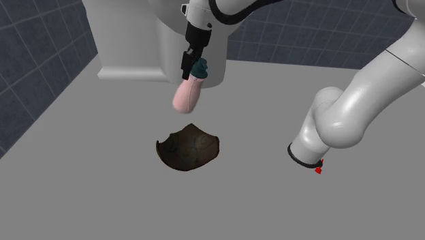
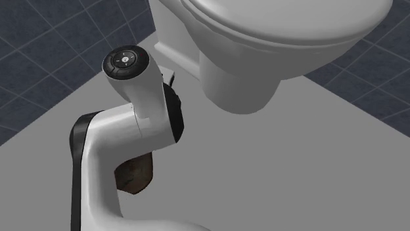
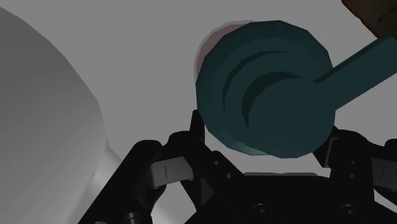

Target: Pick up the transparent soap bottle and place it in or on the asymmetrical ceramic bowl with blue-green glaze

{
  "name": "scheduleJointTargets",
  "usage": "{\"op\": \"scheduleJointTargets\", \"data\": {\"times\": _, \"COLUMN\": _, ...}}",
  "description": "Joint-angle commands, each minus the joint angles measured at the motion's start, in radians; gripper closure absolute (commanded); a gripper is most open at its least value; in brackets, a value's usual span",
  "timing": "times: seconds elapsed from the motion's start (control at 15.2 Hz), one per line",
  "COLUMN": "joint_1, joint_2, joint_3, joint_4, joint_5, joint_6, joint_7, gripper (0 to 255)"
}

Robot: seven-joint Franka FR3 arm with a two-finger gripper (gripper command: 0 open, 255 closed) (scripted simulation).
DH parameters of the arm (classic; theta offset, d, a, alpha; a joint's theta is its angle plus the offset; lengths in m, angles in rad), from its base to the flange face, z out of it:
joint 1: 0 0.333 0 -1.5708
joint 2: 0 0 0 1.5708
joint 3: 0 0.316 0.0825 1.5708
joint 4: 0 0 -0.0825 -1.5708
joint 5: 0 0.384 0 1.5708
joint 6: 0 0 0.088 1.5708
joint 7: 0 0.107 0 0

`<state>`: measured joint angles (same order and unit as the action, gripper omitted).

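Carry step judged in hand: the soap bottle (image 1: 187, 95), pink-bodied with a teal pump, was clasped at its top by the gripper (image 1: 193, 68) and hung clear of the floor, not yet over the dark bowl (image 1: 189, 148). Next, it would need to be swung across, lowered and released.

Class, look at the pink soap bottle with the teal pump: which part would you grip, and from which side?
Probably the top of the soap bottle, just under its teal pump cap, coming from above. The pink body bulges wide and round; the top is narrower and fits between the jaws. The gripper clasps it so, hanging clear of the floor, not yet above the dark bowl.
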<state>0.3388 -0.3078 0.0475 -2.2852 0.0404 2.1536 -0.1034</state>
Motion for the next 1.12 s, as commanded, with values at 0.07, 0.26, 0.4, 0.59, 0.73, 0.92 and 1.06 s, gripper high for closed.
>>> {"op": "scheduleJointTargets", "data": {"times": 0.07, "joint_1": 0.007, "joint_2": -0.025, "joint_3": 0.012, "joint_4": -0.006, "joint_5": 0.002, "joint_6": -0.019, "joint_7": 0.018, "gripper": 255}}
{"op": "scheduleJointTargets", "data": {"times": 0.26, "joint_1": 0.033, "joint_2": -0.091, "joint_3": 0.056, "joint_4": -0.053, "joint_5": 0.012, "joint_6": -0.036, "joint_7": 0.081, "gripper": 255}}
{"op": "scheduleJointTargets", "data": {"times": 0.4, "joint_1": 0.051, "joint_2": -0.131, "joint_3": 0.087, "joint_4": -0.078, "joint_5": 0.021, "joint_6": -0.049, "joint_7": 0.124, "gripper": 255}}
{"op": "scheduleJointTargets", "data": {"times": 0.59, "joint_1": 0.08, "joint_2": -0.185, "joint_3": 0.135, "joint_4": -0.107, "joint_5": 0.04, "joint_6": -0.072, "joint_7": 0.189, "gripper": 255}}
{"op": "scheduleJointTargets", "data": {"times": 0.73, "joint_1": 0.1, "joint_2": -0.217, "joint_3": 0.168, "joint_4": -0.12, "joint_5": 0.054, "joint_6": -0.088, "joint_7": 0.233, "gripper": 255}}
{"op": "scheduleJointTargets", "data": {"times": 0.92, "joint_1": 0.131, "joint_2": -0.257, "joint_3": 0.22, "joint_4": -0.131, "joint_5": 0.077, "joint_6": -0.113, "joint_7": 0.3, "gripper": 255}}
{"op": "scheduleJointTargets", "data": {"times": 1.06, "joint_1": 0.152, "joint_2": -0.278, "joint_3": 0.255, "joint_4": -0.133, "joint_5": 0.093, "joint_6": -0.13, "joint_7": 0.346, "gripper": 255}}
